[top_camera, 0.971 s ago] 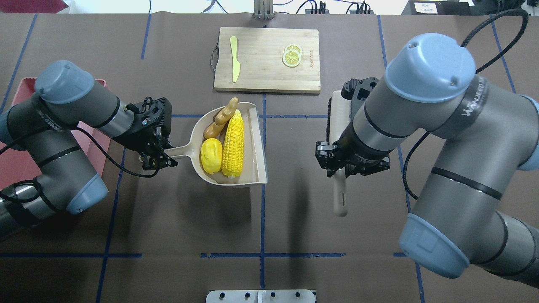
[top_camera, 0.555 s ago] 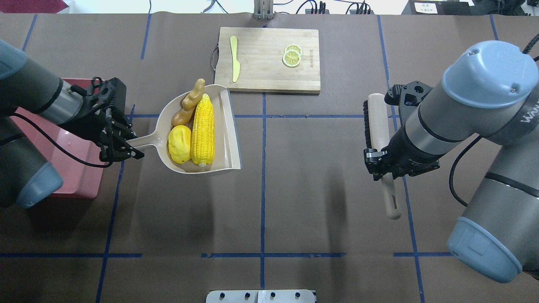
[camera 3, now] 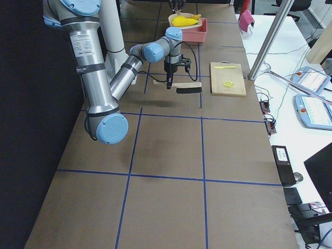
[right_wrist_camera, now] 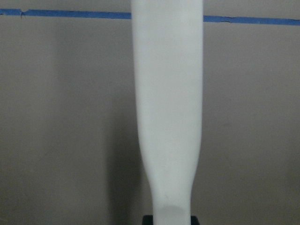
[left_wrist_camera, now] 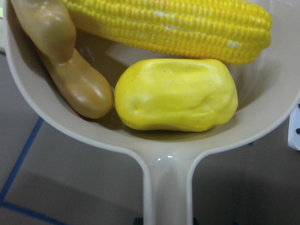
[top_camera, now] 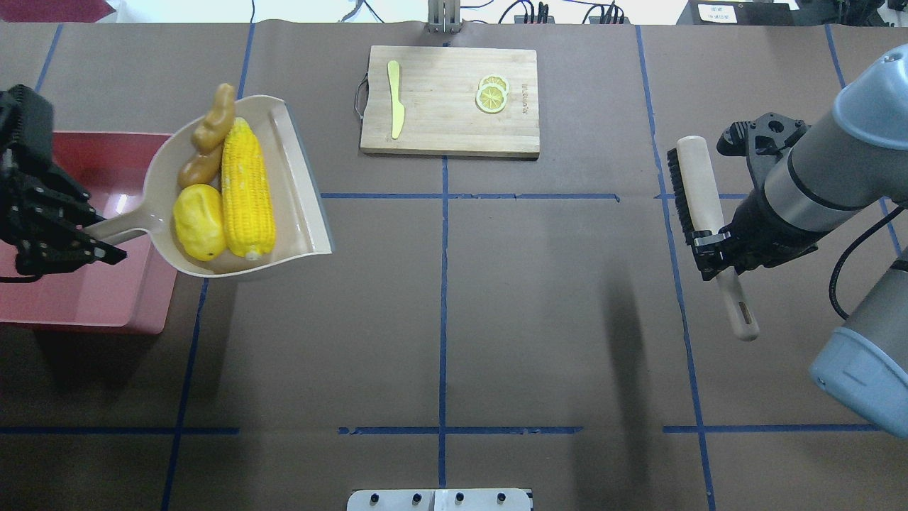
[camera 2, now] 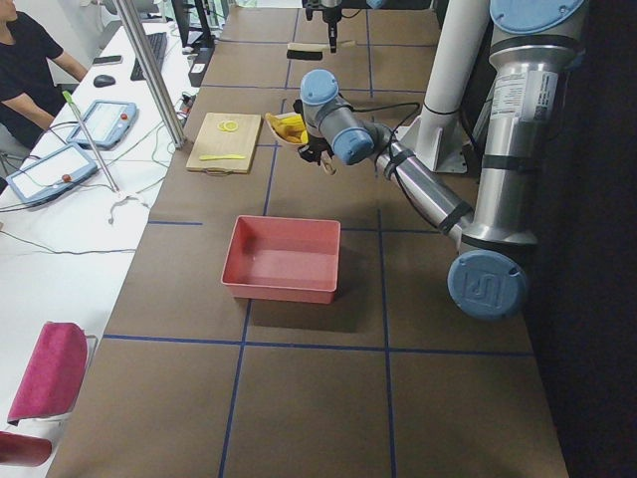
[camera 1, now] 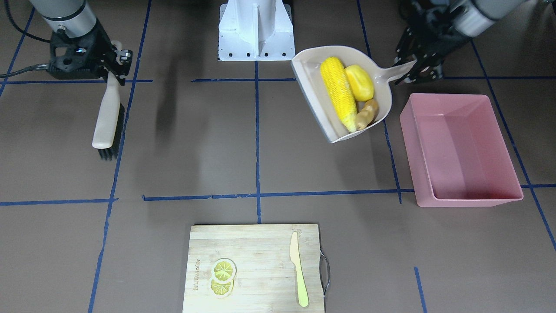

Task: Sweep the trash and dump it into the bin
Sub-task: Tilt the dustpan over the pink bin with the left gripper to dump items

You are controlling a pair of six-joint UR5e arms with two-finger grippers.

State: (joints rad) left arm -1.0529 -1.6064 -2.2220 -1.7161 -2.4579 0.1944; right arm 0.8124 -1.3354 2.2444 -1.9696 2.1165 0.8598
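Note:
My left gripper [top_camera: 85,245] is shut on the handle of the beige dustpan [top_camera: 305,206] and holds it raised and roughly level. In the pan lie the corn cob [top_camera: 247,188], the yellow potato lump [top_camera: 198,231] and the tan ginger root [top_camera: 209,135]. The left wrist view shows all three: corn [left_wrist_camera: 178,23], potato [left_wrist_camera: 176,93], ginger [left_wrist_camera: 65,61]. The pink bin [top_camera: 106,284] stands empty at the table's left. The pan [camera 1: 312,95] hangs beside the bin's rim [camera 1: 410,152]. My right gripper [top_camera: 716,252] is shut on the brush [top_camera: 699,184].
A wooden cutting board [top_camera: 450,99] at the far middle holds a pale yellow knife [top_camera: 395,99] and lemon slices [top_camera: 491,94]. Blue tape lines cross the brown table. The robot's white base [camera 1: 256,30] stands at the near middle edge.
My left arm has carried the loaded dustpan leftward to the bin's edge, the food still in it. My right arm has moved rightward with the brush.

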